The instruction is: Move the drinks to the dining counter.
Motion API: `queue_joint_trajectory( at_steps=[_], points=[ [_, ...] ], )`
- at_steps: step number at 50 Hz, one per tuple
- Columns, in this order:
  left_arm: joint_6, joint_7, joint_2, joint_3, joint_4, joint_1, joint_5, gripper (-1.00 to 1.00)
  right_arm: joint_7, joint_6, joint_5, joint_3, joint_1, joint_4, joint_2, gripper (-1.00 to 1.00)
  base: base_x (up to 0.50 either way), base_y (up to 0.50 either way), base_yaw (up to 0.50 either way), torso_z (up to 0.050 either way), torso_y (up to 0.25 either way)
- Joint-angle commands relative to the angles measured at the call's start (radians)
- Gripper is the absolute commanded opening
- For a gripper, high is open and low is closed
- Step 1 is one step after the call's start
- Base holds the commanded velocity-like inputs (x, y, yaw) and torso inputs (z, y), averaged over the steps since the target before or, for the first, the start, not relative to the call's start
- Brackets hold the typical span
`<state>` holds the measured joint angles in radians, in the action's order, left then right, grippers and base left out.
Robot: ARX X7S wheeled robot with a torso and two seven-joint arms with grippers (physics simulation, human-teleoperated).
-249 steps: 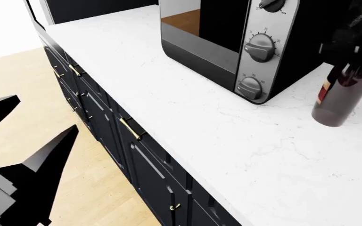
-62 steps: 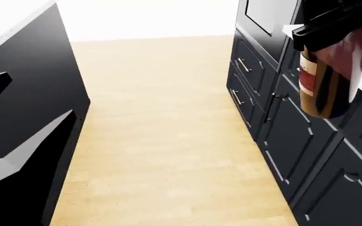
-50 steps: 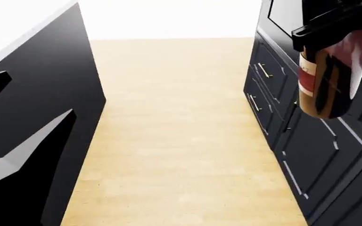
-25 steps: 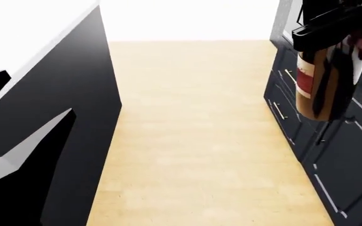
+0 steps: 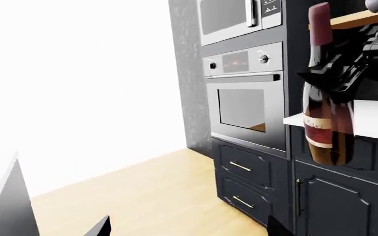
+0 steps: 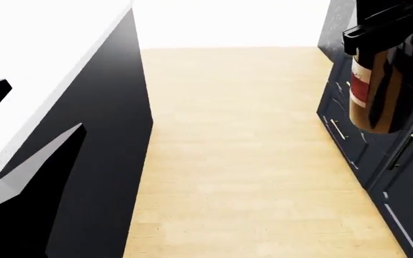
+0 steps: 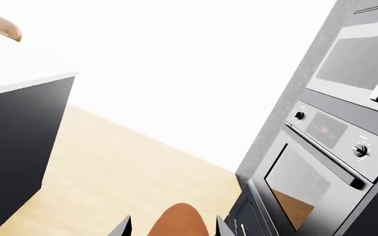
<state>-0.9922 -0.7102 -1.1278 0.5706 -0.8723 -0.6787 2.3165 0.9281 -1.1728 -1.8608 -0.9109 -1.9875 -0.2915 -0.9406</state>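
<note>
A tall dark-red wine bottle (image 6: 380, 91) hangs upright in the air at the head view's upper right, with my right gripper (image 6: 389, 36) shut on its upper part. The left wrist view shows the same bottle (image 5: 324, 105) clamped in the black right gripper (image 5: 346, 69). In the right wrist view the bottle's body (image 7: 179, 222) fills the gap between the two fingertips (image 7: 124, 227). The dining counter (image 6: 41, 48), white-topped with a flat black side, runs along the left. My left gripper (image 6: 41, 107) is open and empty, low on the left, over the counter's edge.
Dark cabinets with gold handles (image 6: 400, 161) line the right side. A built-in oven (image 5: 245, 98) and a microwave (image 5: 238, 17) stand in a tall dark column behind the bottle. A wooden floor aisle (image 6: 242, 150) runs between the counter and the cabinets.
The head view has swung left: the dining counter has come further in from the left and the dark cabinets have slid off right. The bottle stays gripped in the right gripper.
</note>
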Motion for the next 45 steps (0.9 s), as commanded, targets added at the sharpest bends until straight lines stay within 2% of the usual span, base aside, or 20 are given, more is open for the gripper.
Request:
queue_joint_trajectory(
  at_steps=[1, 25, 45],
  points=[
    [-0.001, -0.002, 0.002, 0.000, -0.002, 0.002, 0.000, 1.00, 0.007, -0.023, 0.054, 0.012, -0.026, -0.002, 0.002, -1.00, -0.50, 0.01, 0.00, 0.000, 0.000],
    [0.004, -0.002, -0.004, -0.003, 0.000, -0.006, 0.000, 1.00, -0.012, -0.039, 0.066, 0.007, -0.036, 0.000, 0.011, -1.00, -0.50, 0.01, 0.00, 0.001, 0.001],
    [0.005, -0.002, -0.006, -0.003, 0.000, -0.008, 0.004, 1.00, -0.003, -0.044, 0.056, 0.003, -0.037, 0.003, 0.014, -1.00, -0.50, -0.18, 0.00, 0.001, 0.001]
  ],
)
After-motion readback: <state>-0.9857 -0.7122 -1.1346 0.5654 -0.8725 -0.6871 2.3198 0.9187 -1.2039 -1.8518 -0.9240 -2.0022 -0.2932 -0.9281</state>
